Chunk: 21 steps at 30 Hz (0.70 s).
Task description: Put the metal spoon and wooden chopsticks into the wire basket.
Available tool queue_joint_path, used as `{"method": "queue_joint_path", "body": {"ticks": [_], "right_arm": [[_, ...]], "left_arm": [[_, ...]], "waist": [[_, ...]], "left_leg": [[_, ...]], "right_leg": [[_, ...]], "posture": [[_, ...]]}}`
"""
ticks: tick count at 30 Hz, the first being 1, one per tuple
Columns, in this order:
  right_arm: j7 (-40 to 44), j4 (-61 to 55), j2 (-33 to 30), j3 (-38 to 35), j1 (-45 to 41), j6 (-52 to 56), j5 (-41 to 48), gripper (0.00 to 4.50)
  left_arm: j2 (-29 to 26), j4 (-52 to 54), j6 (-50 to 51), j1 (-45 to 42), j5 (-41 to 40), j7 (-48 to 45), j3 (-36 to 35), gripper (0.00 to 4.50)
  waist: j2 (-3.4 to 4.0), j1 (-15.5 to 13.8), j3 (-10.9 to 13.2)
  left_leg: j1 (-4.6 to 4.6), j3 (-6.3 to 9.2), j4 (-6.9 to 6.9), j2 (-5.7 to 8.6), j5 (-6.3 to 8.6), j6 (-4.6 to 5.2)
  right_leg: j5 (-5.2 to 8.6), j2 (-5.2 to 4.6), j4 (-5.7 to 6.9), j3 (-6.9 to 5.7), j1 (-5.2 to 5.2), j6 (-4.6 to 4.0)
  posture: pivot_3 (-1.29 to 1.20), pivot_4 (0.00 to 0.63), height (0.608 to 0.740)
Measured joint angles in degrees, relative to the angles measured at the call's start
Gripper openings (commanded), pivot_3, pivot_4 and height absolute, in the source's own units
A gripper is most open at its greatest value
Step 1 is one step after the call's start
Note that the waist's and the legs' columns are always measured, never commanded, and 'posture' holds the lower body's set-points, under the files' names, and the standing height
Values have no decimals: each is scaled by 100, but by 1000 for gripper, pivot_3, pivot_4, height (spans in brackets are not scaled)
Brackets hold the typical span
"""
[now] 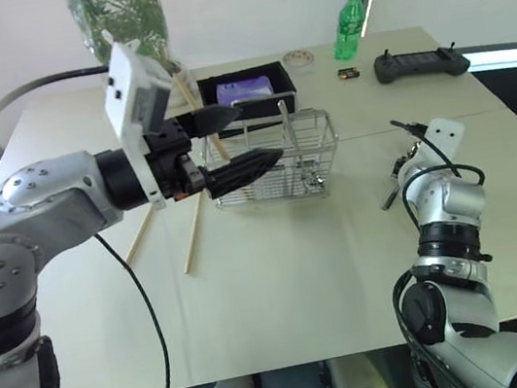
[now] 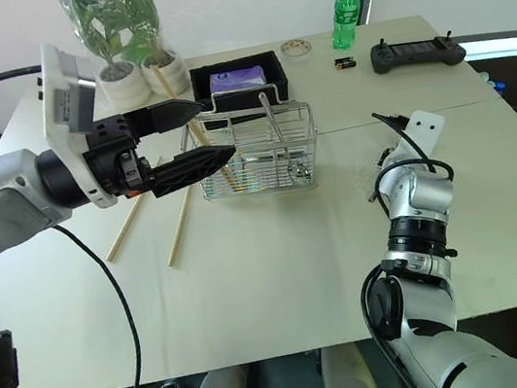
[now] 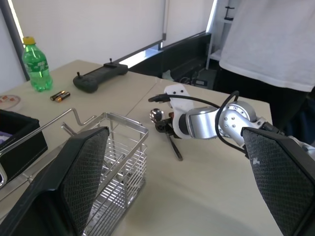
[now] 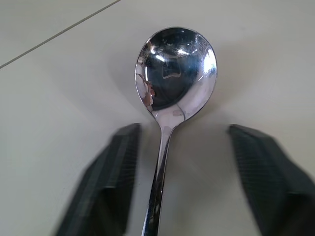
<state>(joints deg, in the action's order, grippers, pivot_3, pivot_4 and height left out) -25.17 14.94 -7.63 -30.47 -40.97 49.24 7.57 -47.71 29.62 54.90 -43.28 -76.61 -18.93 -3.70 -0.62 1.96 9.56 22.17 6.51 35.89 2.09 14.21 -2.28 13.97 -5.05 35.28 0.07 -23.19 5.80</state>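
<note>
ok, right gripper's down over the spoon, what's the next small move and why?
Probably finish closing the right gripper on the metal spoon. The handle runs between the two fingers, which stand apart on either side of it without touching, and the spoon lies flat on the table. Only once it is pinched does lifting toward the wire basket make sense.

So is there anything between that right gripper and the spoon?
Nothing visible. The metal spoon lies on the bare table with its handle running between the right gripper's two fingers, which are apart on either side of it.
</note>
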Motion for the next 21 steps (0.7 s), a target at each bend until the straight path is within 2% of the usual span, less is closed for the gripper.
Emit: {"method": "queue_joint_path", "body": {"ticks": [2,3,13,18,21], "right_arm": [[-15,-1,2,44,-3,-22,10,125],[-41,-12,0,62,-3,-39,-3,51],[-71,7,-52,177,5,-107,-17,51],[423,-23,-590,877,116,-769,-336,51],[1061,-142,-1067,1179,-219,-1394,-352,51]], "left_arm": [[3,-4,0,0,10,2,0,4500],[3,-5,0,0,15,2,-2,4500],[-29,-7,0,2,15,-170,-52,4500],[-121,-3,30,95,28,-263,-98,4500],[-208,5,64,190,45,-292,-223,4500]], "waist": [[0,22,0],[-5,29,-3],[-10,45,-5],[12,46,11],[29,69,22]], "left_leg": [[0,1,-1,0,0,0],[0,1,0,0,0,0],[0,3,0,0,0,0],[3,-1,-1,3,0,0],[4,-6,-6,3,0,0]], "right_leg": [[-7,0,0,0,0,13],[-7,0,0,0,1,13],[-7,1,-1,1,2,12],[-7,-1,-3,4,-3,14],[-9,-1,-3,8,-9,18]], "posture": [[0,150,714],[0,150,714],[0,150,714],[0,150,714],[0,150,714]]}}
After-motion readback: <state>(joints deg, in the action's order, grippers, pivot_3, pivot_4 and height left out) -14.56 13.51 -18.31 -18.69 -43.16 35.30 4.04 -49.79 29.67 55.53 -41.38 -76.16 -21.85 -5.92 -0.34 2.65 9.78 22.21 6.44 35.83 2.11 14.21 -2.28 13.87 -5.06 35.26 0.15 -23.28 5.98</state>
